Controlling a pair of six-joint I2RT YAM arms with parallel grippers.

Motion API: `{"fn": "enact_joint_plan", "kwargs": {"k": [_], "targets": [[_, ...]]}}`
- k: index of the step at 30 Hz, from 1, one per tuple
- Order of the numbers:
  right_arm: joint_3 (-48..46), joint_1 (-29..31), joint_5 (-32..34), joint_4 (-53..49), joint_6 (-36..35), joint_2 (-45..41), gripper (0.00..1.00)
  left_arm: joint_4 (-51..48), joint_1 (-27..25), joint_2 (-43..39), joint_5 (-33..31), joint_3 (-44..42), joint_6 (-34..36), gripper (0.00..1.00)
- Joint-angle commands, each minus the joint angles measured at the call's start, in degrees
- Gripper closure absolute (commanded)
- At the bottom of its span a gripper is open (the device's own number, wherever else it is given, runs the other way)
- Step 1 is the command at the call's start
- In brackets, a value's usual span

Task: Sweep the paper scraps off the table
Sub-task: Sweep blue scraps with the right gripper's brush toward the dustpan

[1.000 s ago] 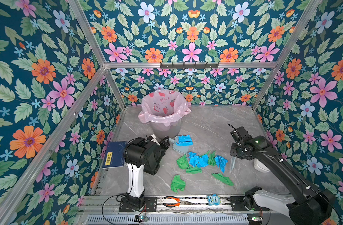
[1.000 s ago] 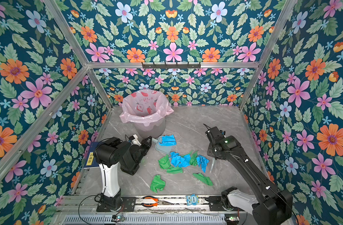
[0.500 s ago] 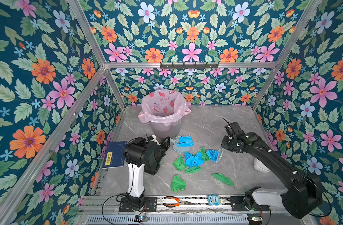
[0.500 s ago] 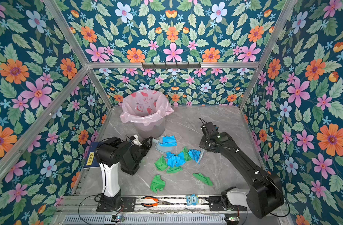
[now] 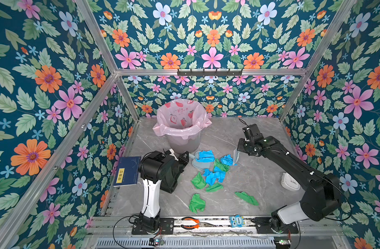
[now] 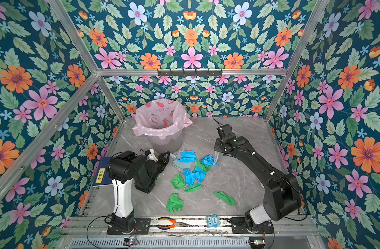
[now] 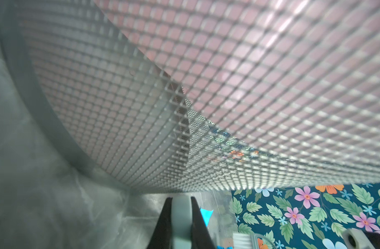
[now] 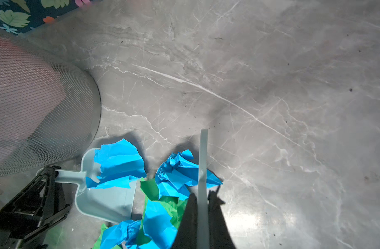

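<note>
Beside the mesh waste bin [image 5: 180,140], toward the back left of the desk [image 5: 262,179]: left hand [image 5: 184,157] clamped shut on the handle of a pale dustpan [image 5: 201,166], mouth turned toward the heap. Already carrying one blue scrap [image 8: 117,163].

Opposite, on the far side of the heap: right hand [image 8: 203,200] closed tight on a thin pale brush [image 8: 203,159], flat face toward the pan, right beside a crumpled blue ball [image 8: 176,172] and perhaps touching it.

Between brush and pan: the main cluster of paper scraps [image 5: 213,172], blue and green, bunched together and reaching the pan's lip.

Well apart, nearer the front rail [image 5: 206,222]: a green wad [image 5: 197,202] and a green strip [image 5: 247,198], outside the brush-to-pan line.

Probably mid-sweep, most of the job undone. Calls for a push leftward from the right hand, straight at the pan mouth, pan kept flat and steady. For the strip, likely the right hand as the nearer; for the wad, hard to call.
</note>
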Motion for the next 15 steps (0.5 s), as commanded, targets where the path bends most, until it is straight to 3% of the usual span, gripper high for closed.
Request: {"fn": "enact_joint_plan", "kwargs": {"k": [1,15], "targets": [[1.3,0.0,-3.0,3.2,-4.0,2.1,1.00,1.8,-0.1,0.4,0.8,0.4,0.6,1.00],[0.2,0.2,-16.6,12.8,-6.9,4.9,1.00,1.8,0.0,2.1,2.4,2.5,0.4,1.00]]}}
